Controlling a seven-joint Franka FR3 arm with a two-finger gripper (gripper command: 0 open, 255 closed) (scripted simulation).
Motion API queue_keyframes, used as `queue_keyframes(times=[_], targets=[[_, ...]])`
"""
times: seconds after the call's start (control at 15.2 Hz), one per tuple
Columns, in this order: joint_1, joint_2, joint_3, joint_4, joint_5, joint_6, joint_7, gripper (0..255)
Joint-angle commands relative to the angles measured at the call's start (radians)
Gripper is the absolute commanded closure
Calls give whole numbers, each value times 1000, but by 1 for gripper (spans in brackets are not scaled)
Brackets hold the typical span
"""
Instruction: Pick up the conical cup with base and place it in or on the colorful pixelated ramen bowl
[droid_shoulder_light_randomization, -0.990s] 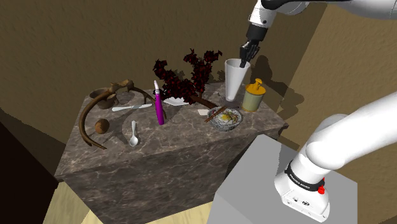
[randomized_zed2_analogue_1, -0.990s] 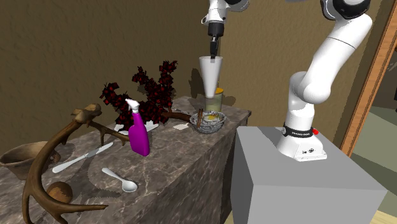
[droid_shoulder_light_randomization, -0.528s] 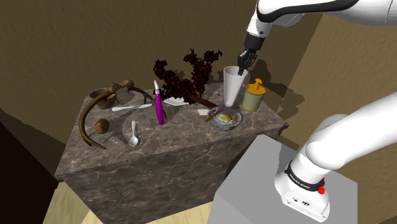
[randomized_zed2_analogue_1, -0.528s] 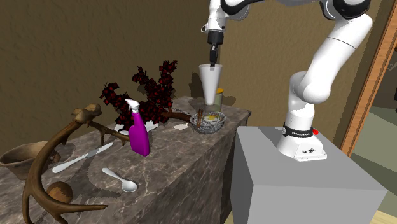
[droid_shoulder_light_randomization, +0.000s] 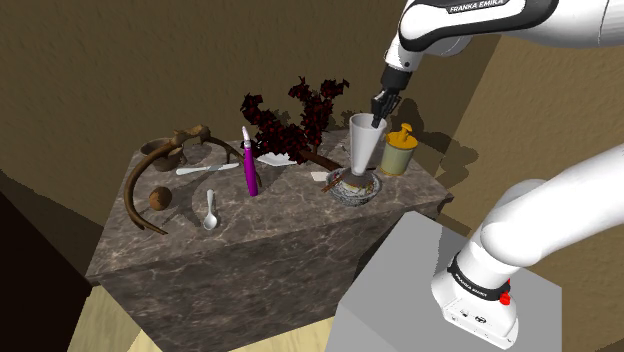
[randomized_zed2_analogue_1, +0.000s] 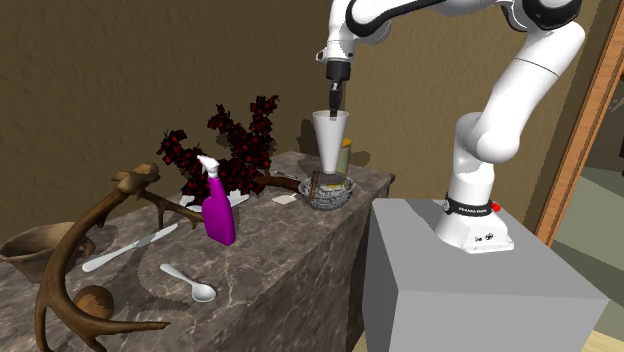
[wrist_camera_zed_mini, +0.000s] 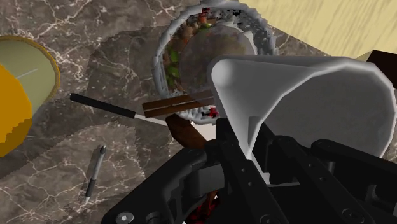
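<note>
Your pincer (droid_shoulder_light_randomization: 378, 112) is clamped on the rim of the white conical cup (droid_shoulder_light_randomization: 362, 148). The cup's narrow base sits over, perhaps in, the ramen bowl (droid_shoulder_light_randomization: 343, 193) on the surface (droid_shoulder_light_randomization: 250, 230). By my judgement, only lowering and release remain.

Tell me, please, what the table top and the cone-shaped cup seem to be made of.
The table top: smooth dark stone, probably marble, by its pale veins. The conical cup: plain matte light grey, no grain or gloss; material left open.
</note>
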Motion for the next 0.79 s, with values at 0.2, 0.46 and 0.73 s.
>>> queue_keyframes(times=[0.2,0.46,0.73], targets=[[0,0,0,-3,0,3,0,255],[0,1,0,-2,0,3,0,0],[-2,-7,-3,58,-4,-65,2,0]])
